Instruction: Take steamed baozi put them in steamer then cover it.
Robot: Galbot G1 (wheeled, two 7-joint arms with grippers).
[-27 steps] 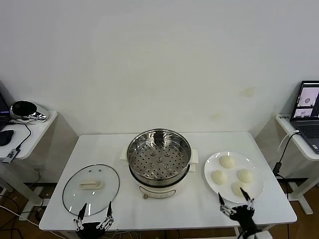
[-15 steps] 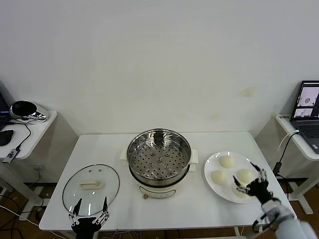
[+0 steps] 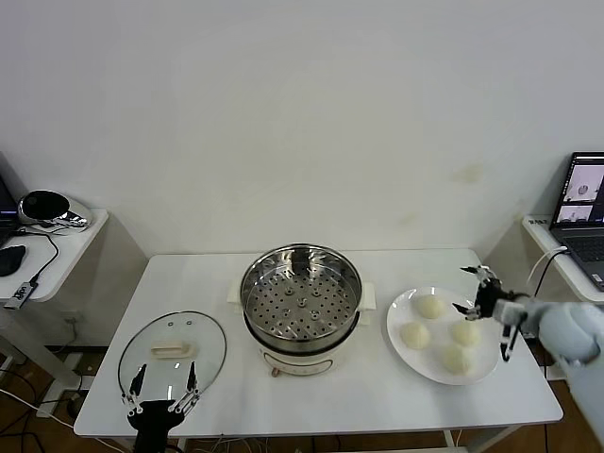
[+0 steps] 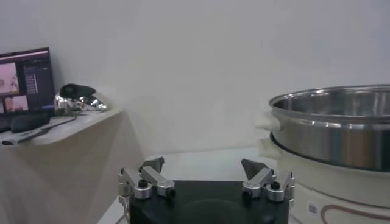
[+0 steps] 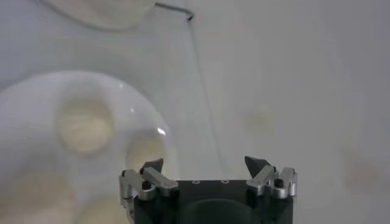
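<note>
Several cream-white baozi point(image 3: 430, 307) lie on a white plate point(image 3: 397, 319) at the table's right. The steel steamer point(image 3: 300, 300) stands uncovered on its white base at the middle, its perforated tray bare. My right gripper point(image 3: 469, 290) is open and empty, hovering over the plate's far right rim, just right of the baozi. In the right wrist view the open gripper point(image 5: 207, 165) looks down on the plate point(image 5: 131, 97) and baozi point(image 5: 84, 125). My left gripper point(image 3: 162, 379) is open and empty at the front edge near the lid. The left wrist view shows it point(image 4: 204, 167) and the steamer point(image 4: 341, 128).
A glass lid point(image 3: 173, 354) with a white handle lies flat on the table's left. A side table with a mouse and a helmet-like object point(image 3: 45, 209) stands at the left. A laptop point(image 3: 583, 203) sits on a stand at the right.
My right gripper moved from the table's front edge back and right to the plate's far right rim. My left gripper shifted slightly left by the lid.
</note>
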